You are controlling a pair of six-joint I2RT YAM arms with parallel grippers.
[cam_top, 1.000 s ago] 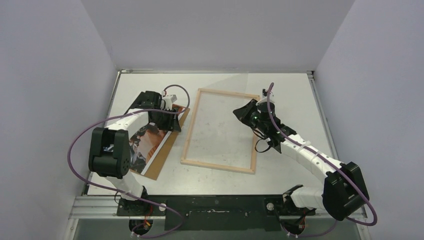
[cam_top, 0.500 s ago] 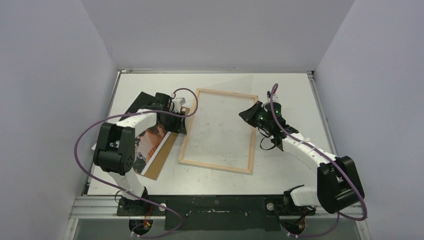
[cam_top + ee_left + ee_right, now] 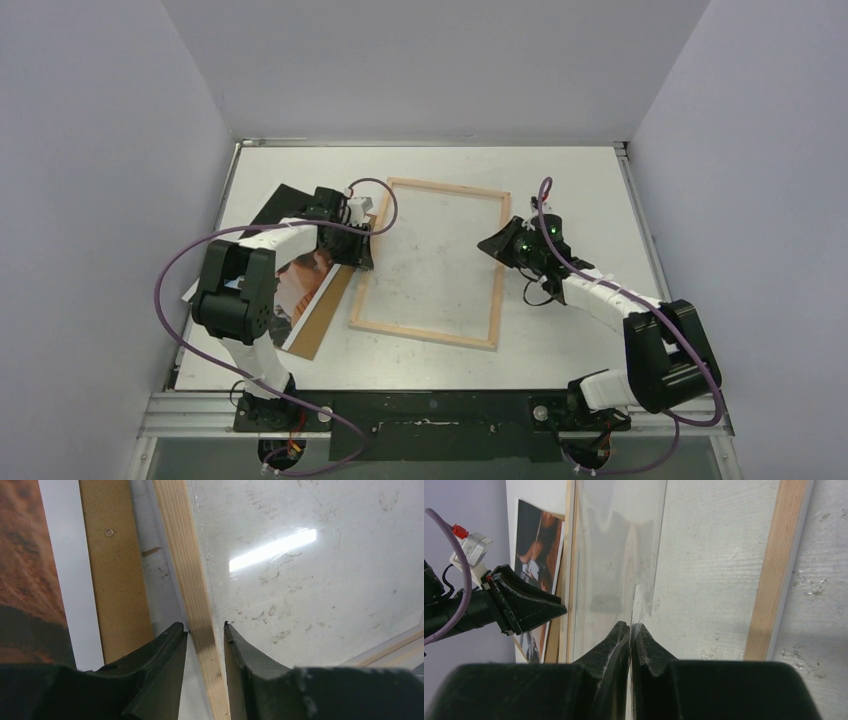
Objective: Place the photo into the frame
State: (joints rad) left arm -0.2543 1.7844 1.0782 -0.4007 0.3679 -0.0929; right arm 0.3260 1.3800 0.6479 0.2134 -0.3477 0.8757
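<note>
Much of the photo (image 3: 300, 285) is hidden under the left arm (image 3: 270, 235). It lies on a brown backing panel (image 3: 115, 580) just outside the left tool (image 3: 205, 627), whose 2 jaws straddle 1 slat of the frame (image 3: 187, 555). The right tool (image 3: 630, 627) clamps a clear sheet (image 3: 619, 555) tilted over the frame, and counter (image 3: 580, 180) shows inside the frame.

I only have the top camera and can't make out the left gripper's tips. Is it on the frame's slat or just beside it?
Observer: On the left wrist camera, the left gripper straddles the frame at one wooden slat, one jaw each side. Whether they press it yet, I cannot tell.
Operator: And the right gripper, is it carrying anything?
Observer: Yes. On the right wrist camera, the right gripper is shut on the edge of a clear sheet.
</note>
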